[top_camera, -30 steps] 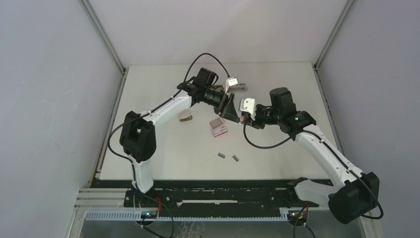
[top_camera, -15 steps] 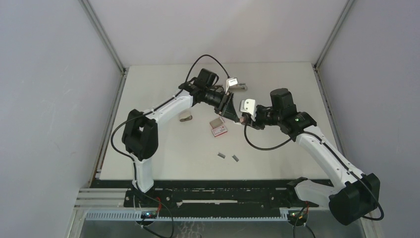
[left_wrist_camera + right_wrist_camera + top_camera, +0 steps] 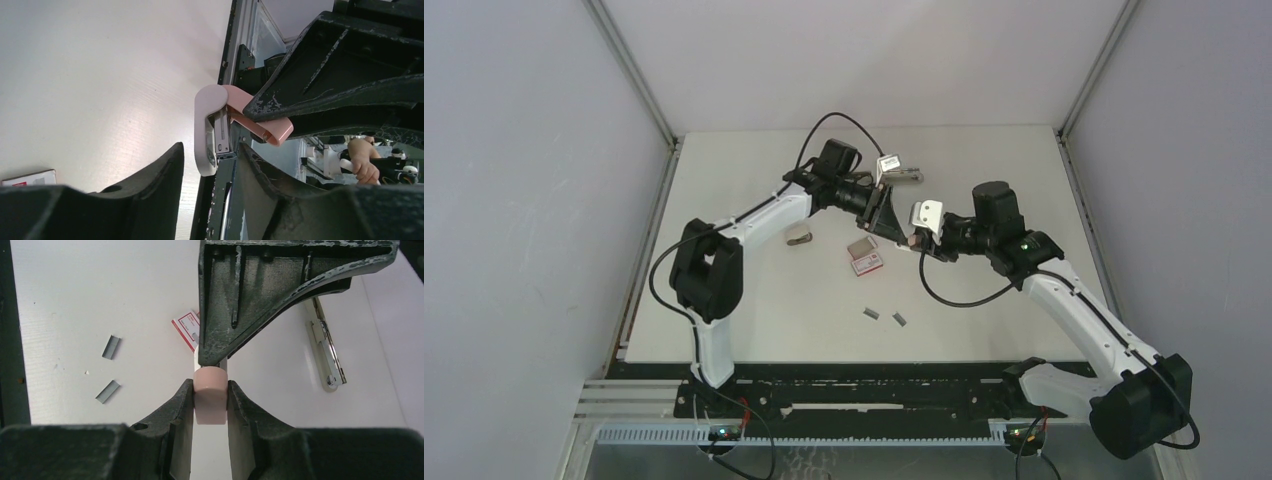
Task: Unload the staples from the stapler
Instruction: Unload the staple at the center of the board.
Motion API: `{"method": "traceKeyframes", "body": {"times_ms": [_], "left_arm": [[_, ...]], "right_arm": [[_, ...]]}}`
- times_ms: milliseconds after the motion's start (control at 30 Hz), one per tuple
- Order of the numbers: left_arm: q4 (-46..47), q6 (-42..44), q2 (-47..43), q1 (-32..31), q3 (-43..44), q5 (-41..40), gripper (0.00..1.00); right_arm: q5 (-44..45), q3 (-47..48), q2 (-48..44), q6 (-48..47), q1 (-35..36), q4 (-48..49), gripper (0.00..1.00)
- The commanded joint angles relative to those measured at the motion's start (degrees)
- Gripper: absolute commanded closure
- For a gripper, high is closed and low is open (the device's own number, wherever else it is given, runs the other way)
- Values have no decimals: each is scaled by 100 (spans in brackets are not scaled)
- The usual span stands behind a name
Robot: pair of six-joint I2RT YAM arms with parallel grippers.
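Observation:
The stapler (image 3: 210,407) is pink and white. My right gripper (image 3: 210,388) is shut on its pink end and holds it above the table (image 3: 754,300). My left gripper (image 3: 211,150) is open, its two fingers on either side of the stapler's white front tip (image 3: 205,135), where the metal magazine end shows. In the top view the two grippers (image 3: 886,222) (image 3: 912,241) meet over the table's middle. Two short grey staple strips (image 3: 871,313) (image 3: 900,320) lie loose on the table nearer the front; they also show in the right wrist view (image 3: 111,347) (image 3: 107,391).
A red-and-white box (image 3: 865,256) lies just below the grippers. A long white and metal piece (image 3: 326,352) lies on the table towards the back. A small grey object (image 3: 799,238) lies left of the box, under the left arm.
My left gripper has hardly moved, staying at the stapler's tip. My right gripper has hardly moved either, still holding the stapler.

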Motion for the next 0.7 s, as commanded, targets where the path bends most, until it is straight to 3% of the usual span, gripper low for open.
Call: {"method": "traceKeyframes", "body": {"times_ms": [0, 133, 467, 667], "left_arm": [[227, -120, 15, 16, -118, 257, 48], [264, -173, 67, 12, -132, 294, 47], [476, -368, 144, 16, -155, 493, 73], [580, -455, 58, 30, -217, 446, 81]], "right_arm": [[-77, 12, -134, 155, -22, 408, 100], [-26, 10, -111, 154, -4, 417, 100], [23, 12, -51, 109, 22, 405, 100], [112, 12, 14, 191, -10, 454, 100]]}}
